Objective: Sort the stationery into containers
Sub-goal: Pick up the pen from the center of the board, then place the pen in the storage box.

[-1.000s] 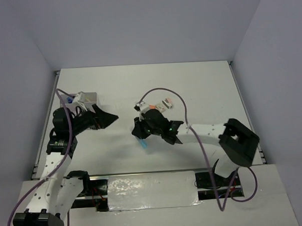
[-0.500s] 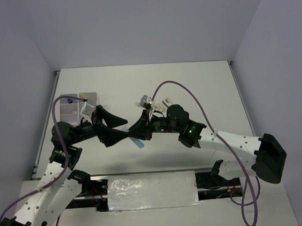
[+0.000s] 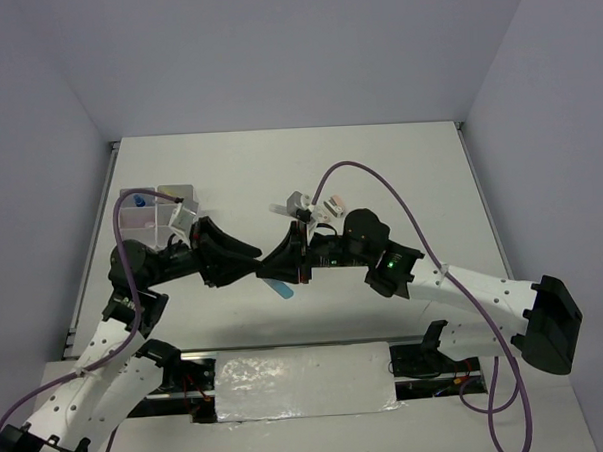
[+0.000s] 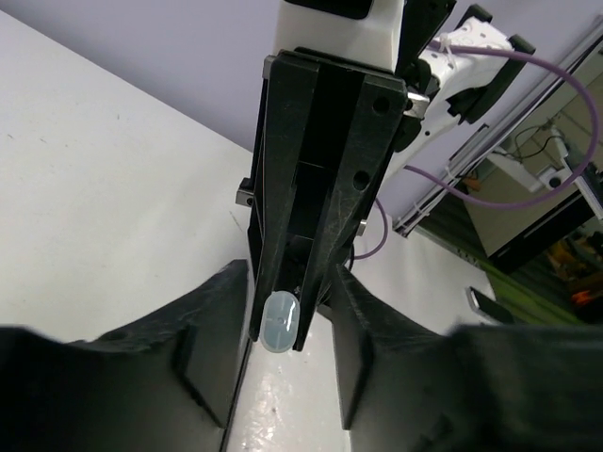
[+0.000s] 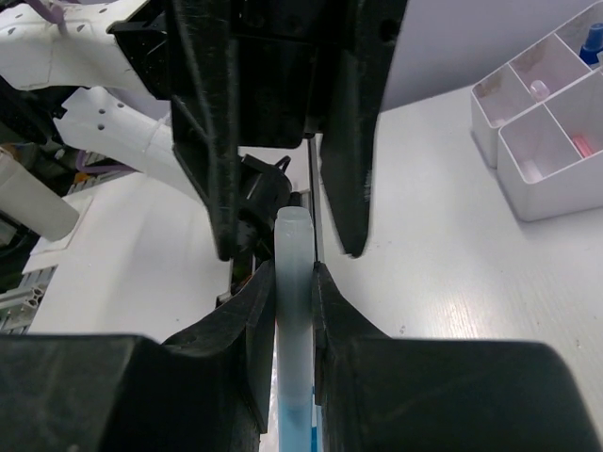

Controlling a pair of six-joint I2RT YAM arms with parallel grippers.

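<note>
A pastel blue marker (image 3: 281, 285) hangs above the table's middle with my right gripper (image 3: 286, 259) shut on its barrel. In the right wrist view the marker (image 5: 294, 311) sticks out forward past the right gripper (image 5: 294, 270). My left gripper (image 3: 255, 256) faces it tip to tip. Its fingers (image 4: 236, 311) straddle the marker's pale cap end (image 4: 280, 323) and the right fingertips, with gaps on both sides, so it is open. The white six-compartment organizer (image 3: 157, 208) stands at the left and holds a blue-capped bottle (image 3: 138, 203).
Small erasers (image 3: 333, 204) and a small pale item (image 3: 298, 201) lie on the table behind the right wrist. In the right wrist view the organizer (image 5: 551, 141) shows pink items in its compartments. Purple cables loop over both arms.
The left arm swung from the organizer to the table's middle and its jaws narrowed around the marker's end. The right arm rose, carrying the marker up.
</note>
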